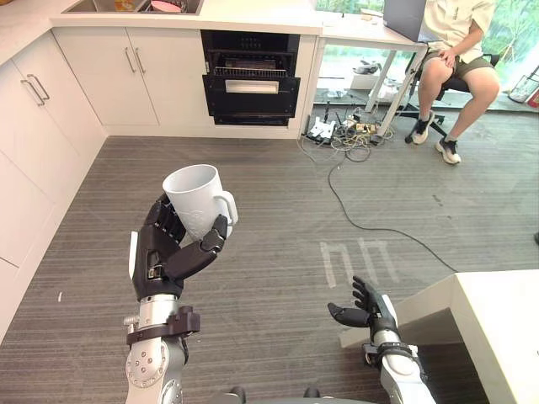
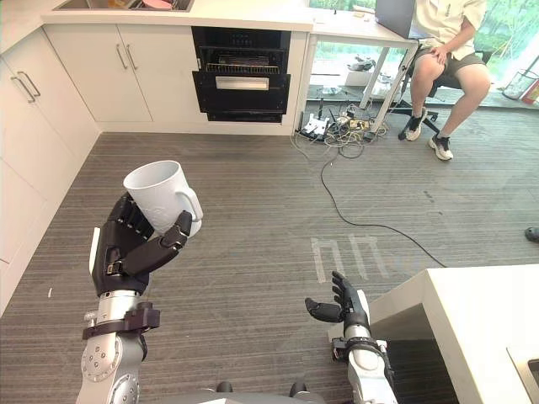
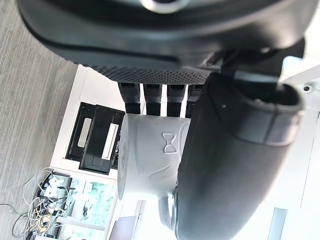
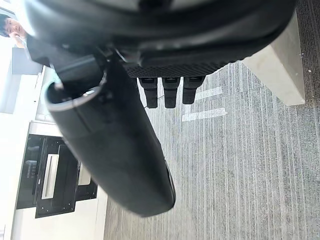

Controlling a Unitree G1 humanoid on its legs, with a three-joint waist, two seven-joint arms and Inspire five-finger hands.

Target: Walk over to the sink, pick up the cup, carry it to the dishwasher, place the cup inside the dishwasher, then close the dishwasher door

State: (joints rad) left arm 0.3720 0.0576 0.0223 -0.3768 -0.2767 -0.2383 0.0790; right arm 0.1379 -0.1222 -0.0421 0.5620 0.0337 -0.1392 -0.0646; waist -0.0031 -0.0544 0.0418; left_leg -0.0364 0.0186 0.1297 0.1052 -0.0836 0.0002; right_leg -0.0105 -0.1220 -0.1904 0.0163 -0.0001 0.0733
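Left eye view gives you the key relation: the cup (image 1: 195, 198) is already in your left hand (image 1: 164, 252), raised over the floor (image 1: 278, 210), and the dishwasher (image 1: 250, 80) lies well ahead of it and a little to the right, under the worktop (image 1: 253, 13) on the far wall. The fingers (image 3: 152, 95) are wrapped round the back of the cup's white body and the thumb crosses its front just beside the handle, so the hand is clamped on the cup. The cup's long axis stands near upright, mouth up and leaning slightly away from the palm, with the handle turned to the robot's right. The dishwasher's dark front seems open enough for a wire rack to show above a panel with a pale handle. Your right hand (image 1: 364, 313) hangs low with fingers loosely spread and holds nothing. The sink (image 1: 93, 7) sits left of the dishwasher. I judge you should walk forward, and mind the cables (image 1: 345, 135) near the seated person (image 1: 450, 50).
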